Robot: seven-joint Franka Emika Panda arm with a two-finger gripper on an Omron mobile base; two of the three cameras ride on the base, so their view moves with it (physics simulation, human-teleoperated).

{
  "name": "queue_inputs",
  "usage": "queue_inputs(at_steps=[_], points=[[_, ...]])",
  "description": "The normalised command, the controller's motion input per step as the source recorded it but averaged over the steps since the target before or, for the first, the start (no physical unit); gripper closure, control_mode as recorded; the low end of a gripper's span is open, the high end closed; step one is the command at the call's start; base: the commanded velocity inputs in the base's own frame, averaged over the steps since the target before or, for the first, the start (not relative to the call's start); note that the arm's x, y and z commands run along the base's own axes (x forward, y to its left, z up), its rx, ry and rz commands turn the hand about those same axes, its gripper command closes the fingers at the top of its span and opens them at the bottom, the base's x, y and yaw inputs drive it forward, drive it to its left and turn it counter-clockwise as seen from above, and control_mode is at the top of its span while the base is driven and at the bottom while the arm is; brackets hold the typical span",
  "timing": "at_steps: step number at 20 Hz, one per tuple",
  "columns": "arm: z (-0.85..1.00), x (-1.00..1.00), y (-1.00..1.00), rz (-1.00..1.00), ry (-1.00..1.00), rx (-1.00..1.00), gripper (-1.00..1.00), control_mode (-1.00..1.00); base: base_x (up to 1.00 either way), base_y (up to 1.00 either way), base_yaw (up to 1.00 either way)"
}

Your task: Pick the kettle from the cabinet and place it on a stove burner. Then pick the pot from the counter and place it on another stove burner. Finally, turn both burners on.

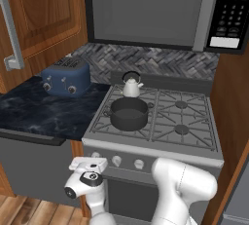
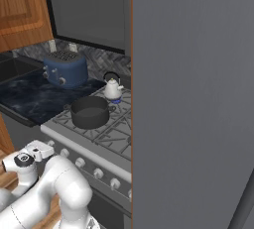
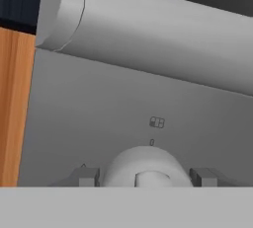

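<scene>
The white kettle (image 1: 131,86) (image 2: 112,89) stands on the rear left stove burner. In front of it, the dark grey pot (image 1: 128,113) (image 2: 90,111) rests on the front left burner grate. A faint blue tint shows under the kettle in the right base view. My gripper (image 1: 94,161) (image 2: 40,149) (image 3: 145,176) is low at the range's front panel, at its left end. In the hand view a round grey knob (image 3: 146,165) sits between my two fingertips (image 3: 87,176), which touch its sides. The right burners (image 1: 181,105) are bare. The wooden cabinet (image 1: 44,14) hangs at upper left.
A blue toaster (image 1: 66,77) (image 2: 65,69) stands on the dark marbled counter (image 1: 39,112) left of the range. More knobs (image 1: 116,160) (image 2: 79,162) line the front panel. A microwave (image 1: 146,9) hangs above the stove. A tall grey panel (image 2: 193,99) blocks the right.
</scene>
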Motion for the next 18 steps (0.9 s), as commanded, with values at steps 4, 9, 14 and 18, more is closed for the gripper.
queue_inputs(at_steps=[4, 9, 14, 18], points=[[0.05, 0.00, 0.00, 0.00, 0.13, -0.08, 1.00, -1.00, 0.00, 0.00, 0.00], [0.04, 0.00, 0.00, 0.00, 0.12, -0.08, 1.00, -1.00, 0.00, 0.00, 0.00], [0.04, 0.00, 0.00, 0.00, 0.12, -0.09, 1.00, -1.00, 0.00, 0.00, 0.00], [0.06, 0.00, 0.00, 0.00, 0.12, -0.09, 1.00, -1.00, 0.00, 0.00, 0.00]])
